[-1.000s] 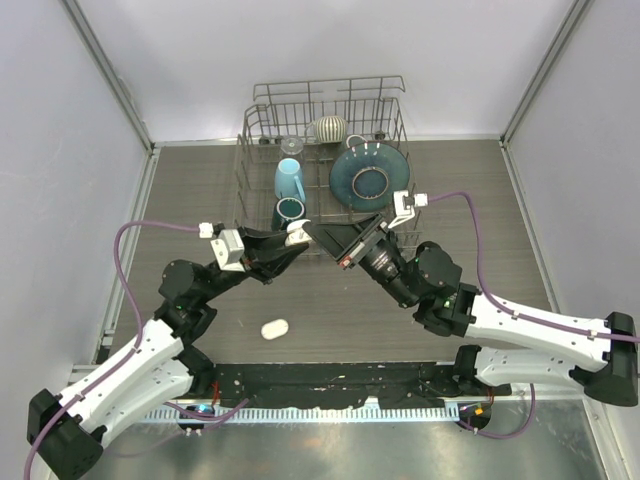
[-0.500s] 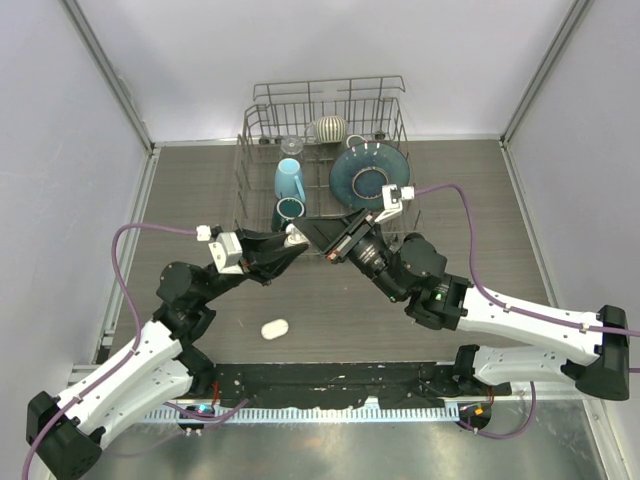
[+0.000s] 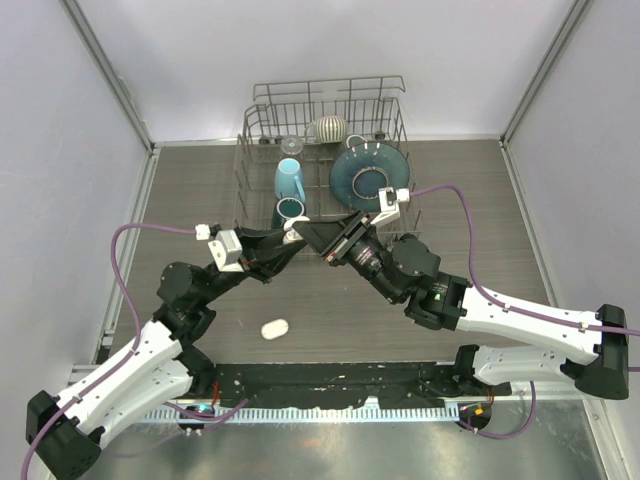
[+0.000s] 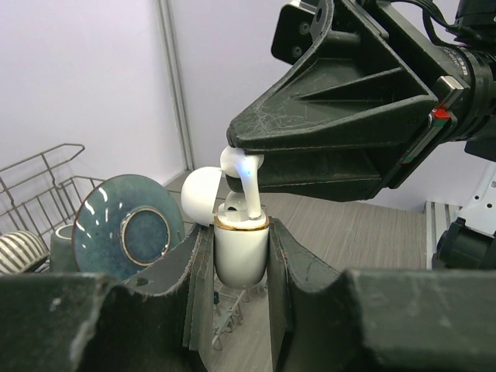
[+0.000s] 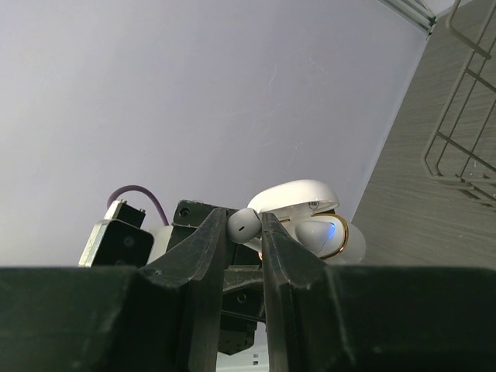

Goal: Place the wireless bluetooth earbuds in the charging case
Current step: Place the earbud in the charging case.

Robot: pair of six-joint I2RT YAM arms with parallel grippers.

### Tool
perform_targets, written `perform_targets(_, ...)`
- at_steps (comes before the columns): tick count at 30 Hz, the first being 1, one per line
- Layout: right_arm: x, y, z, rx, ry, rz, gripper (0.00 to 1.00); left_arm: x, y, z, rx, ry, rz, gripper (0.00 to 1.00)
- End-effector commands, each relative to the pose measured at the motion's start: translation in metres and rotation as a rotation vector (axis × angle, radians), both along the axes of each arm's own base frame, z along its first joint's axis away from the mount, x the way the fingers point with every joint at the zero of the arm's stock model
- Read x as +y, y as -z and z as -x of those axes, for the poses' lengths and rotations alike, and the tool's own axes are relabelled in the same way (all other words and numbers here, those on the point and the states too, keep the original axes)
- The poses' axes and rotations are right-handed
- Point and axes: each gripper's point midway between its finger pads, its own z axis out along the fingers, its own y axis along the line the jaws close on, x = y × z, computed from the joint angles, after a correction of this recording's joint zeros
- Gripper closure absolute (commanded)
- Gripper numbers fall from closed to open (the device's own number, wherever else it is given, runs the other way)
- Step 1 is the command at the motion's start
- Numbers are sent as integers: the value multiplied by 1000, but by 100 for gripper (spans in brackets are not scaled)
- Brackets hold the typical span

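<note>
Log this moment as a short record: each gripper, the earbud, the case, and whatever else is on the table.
left gripper: shut on the charging case, upright, lid open
right gripper: shut on an earbud, gripped by its head
earbud: stem down in the case's opening, head above the rim, not fully seated
loose item: white oval object on the table between the arms, identity unclear
dish rack: far side, holding a plate and a mug

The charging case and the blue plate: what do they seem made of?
The charging case looks like glossy white plastic, with soft highlights; its gold rim band looks metallic. The blue plate seems glazed ceramic, judging by its mottled, shiny surface.
</note>
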Motion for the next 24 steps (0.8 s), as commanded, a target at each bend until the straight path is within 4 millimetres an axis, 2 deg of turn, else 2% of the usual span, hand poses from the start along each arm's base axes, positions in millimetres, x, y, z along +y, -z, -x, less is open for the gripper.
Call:
perform_targets(1, 0, -12, -3, -3, 30, -15, 99, 5, -38, 8, -100, -9, 72, 100)
perform_targets(8, 3, -11, -4, 2, 35, -43, 99, 1, -37, 7, -101, -11, 73, 100)
perform_targets(16, -1, 6, -7, 4, 94, 21, 99, 8, -52, 9, -123, -44, 145, 100)
perform_targets(24, -4, 3, -10, -16, 128, 27, 99, 14, -65, 17, -130, -30, 215, 100)
